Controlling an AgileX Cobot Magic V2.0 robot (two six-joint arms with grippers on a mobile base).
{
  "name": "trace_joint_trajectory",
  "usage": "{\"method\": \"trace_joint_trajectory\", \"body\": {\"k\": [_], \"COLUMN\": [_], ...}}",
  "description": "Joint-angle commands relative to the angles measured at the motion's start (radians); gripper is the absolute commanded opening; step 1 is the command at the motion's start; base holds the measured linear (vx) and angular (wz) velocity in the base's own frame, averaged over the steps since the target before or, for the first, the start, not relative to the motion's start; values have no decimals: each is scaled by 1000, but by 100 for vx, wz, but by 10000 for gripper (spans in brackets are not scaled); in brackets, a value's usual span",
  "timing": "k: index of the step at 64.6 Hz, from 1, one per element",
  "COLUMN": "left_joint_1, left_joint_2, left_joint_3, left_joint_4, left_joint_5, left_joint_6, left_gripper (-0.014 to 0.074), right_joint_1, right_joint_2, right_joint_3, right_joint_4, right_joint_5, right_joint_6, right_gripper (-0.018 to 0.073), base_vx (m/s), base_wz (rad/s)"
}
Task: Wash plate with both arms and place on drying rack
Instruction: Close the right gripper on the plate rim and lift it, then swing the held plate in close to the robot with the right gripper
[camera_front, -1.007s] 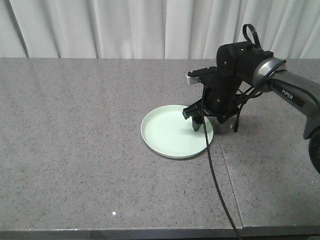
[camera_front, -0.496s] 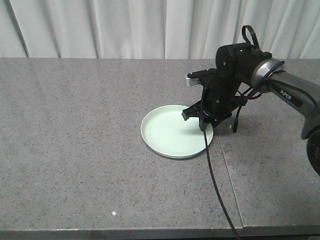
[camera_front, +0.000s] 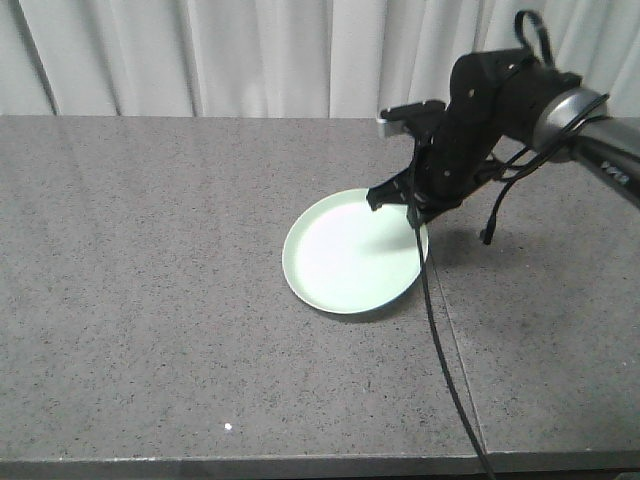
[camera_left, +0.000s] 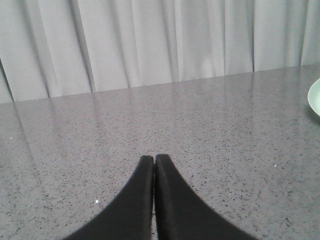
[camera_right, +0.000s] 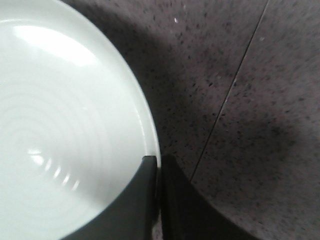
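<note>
- The step in hand looks like the pick-up: the right gripper (camera_right: 159, 162) has the plate (camera_front: 345, 255) by its rim.
- Its jaws are squeezed almost together, with just the thin rim pinched between them. One finger sits inside the plate and the other sits outside it.
- The rest of the plate spreads out to the inner-finger side of those jaws. The pinched edge looks tipped up a little off the countertop (camera_front: 150, 250) (it is hard to be sure).
- The left gripper (camera_left: 153, 160) has its jaws pressed flat together with nothing in them. Only a sliver of the plate shows, far off to the right of them.
- The plate is bare: no food, no water and no soap can be seen in it.
- A black cable (camera_front: 445, 360) hangs down from the right arm, near the plate's edge.
- Next, I think the plate must go up without slipping from that thin pinch, and the left gripper must come over to help wash.
- No drying rack and no sink show in any view.
</note>
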Motion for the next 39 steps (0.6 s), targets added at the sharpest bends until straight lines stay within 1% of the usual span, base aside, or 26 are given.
{"method": "trace_joint_trajectory", "body": {"k": [1,10,20,25,30,39], "left_joint_1": [2,2,2,2,2,2], "left_joint_2": [-6,-6,-6,-6,-6,-6], "left_joint_3": [21,21,21,21,21,21], "left_joint_4": [-1,-1,-1,-1,-1,-1], "left_joint_5": [-75,-75,-75,-75,-75,-75], "left_joint_6": [-10,-10,-10,-10,-10,-10], "left_gripper": [-6,-6,-6,-6,-6,-6], "right_joint_1": [-2,-2,-2,-2,-2,-2], "right_joint_2": [-180,-333,-480,-564,-666,-883], "right_joint_3": [-29,-28,-28,15,119,397], "right_joint_4": [33,97,153,174,178,182], "right_joint_5": [-56,-63,-28,-40,-88,-206], "right_joint_6": [-39,-81,-124,-142,-152,-153], "right_gripper": [-5,-3,-2,-2,-2,-2], "base_vx": [0,0,0,0,0,0], "base_wz": [0,0,0,0,0,0]}}
